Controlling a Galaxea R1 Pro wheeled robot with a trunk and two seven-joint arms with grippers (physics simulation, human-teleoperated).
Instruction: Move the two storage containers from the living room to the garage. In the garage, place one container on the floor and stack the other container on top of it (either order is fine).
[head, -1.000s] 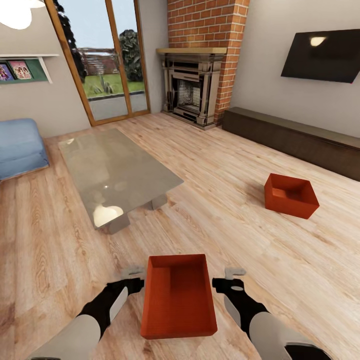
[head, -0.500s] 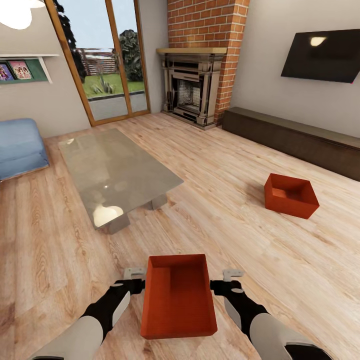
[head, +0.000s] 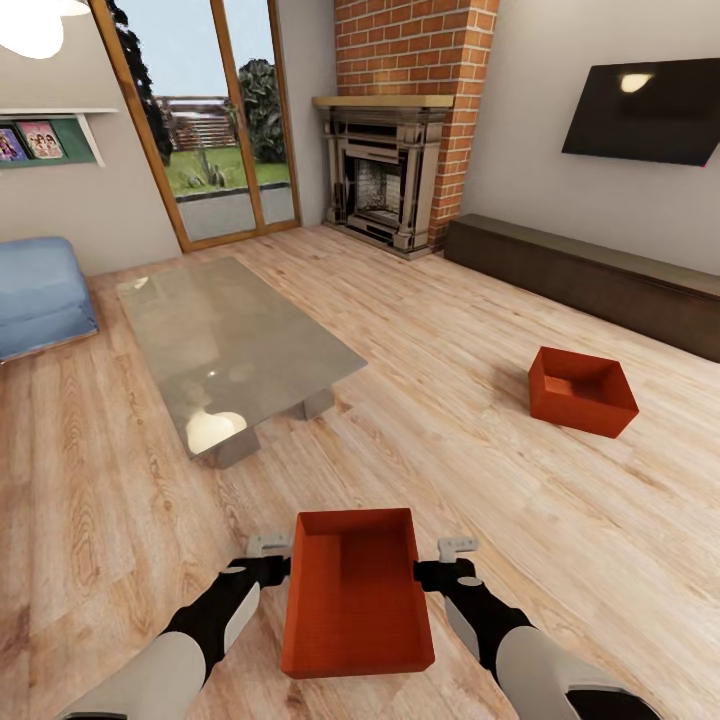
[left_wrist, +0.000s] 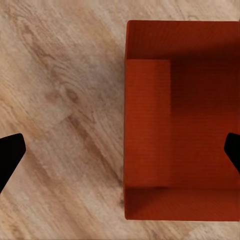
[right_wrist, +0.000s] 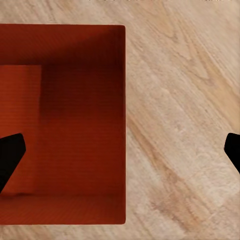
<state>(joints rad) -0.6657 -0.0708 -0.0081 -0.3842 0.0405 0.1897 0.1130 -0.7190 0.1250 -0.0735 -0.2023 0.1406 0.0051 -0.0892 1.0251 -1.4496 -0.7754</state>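
Note:
In the living room, one orange-red storage container sits on the light wood floor right in front of me, between my arms. Its twin, the second container, lies farther off to the right near the dark bench. My left gripper is open at the near container's left wall, my right gripper open at its right wall. In the left wrist view the left gripper straddles one wall of the container, one finger over the inside, one over the floor. The right gripper straddles the opposite wall of the container likewise.
A glass coffee table stands ahead on the left, with a blue sofa beyond it. A brick fireplace and glass doors line the back. A low dark bench under the TV runs along the right wall.
My right gripper has slid inward up to the near container's right wall. The left gripper has shifted slightly closer to the left wall. Both containers have stayed put.

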